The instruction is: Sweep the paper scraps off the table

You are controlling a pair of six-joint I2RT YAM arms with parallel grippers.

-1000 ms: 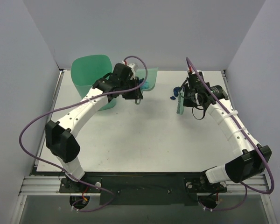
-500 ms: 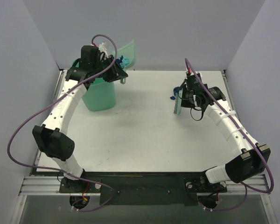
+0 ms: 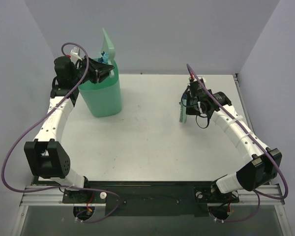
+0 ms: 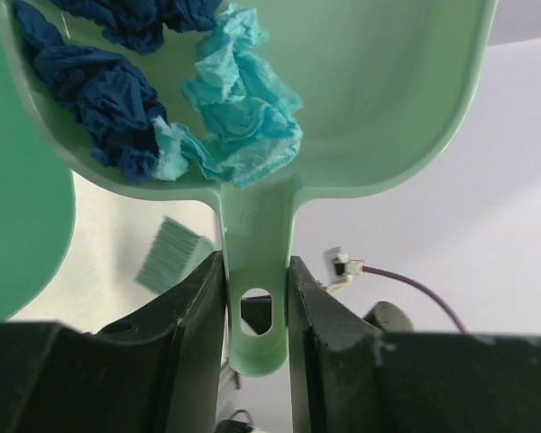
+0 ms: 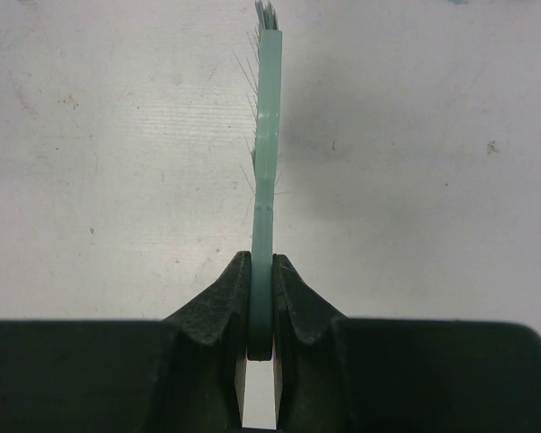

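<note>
My left gripper (image 3: 97, 72) is shut on the handle of the mint-green dustpan (image 3: 108, 46), which stands tilted steeply upright over the tall mint-green bin (image 3: 104, 96). In the left wrist view my left gripper (image 4: 257, 298) grips the dustpan (image 4: 370, 99), which holds navy paper scraps (image 4: 99, 99) and turquoise ones (image 4: 239, 113); a few show in the top view (image 3: 104, 57). My right gripper (image 3: 188, 104) is shut on the mint-green brush (image 3: 182, 113), bristles facing left. The right wrist view shows my right gripper (image 5: 261, 302) clamping the brush (image 5: 268, 162) edge-on.
The bin stands at the table's back left corner. Grey walls enclose the back and both sides. The arms' purple cables loop out beside each arm. The brush also shows in the left wrist view (image 4: 171, 254), with the bin wall at the left (image 4: 18, 225).
My left arm lifted the dustpan with the scraps higher, swung it left and tipped it upright over the bin. My right gripper moved the brush slightly left.
</note>
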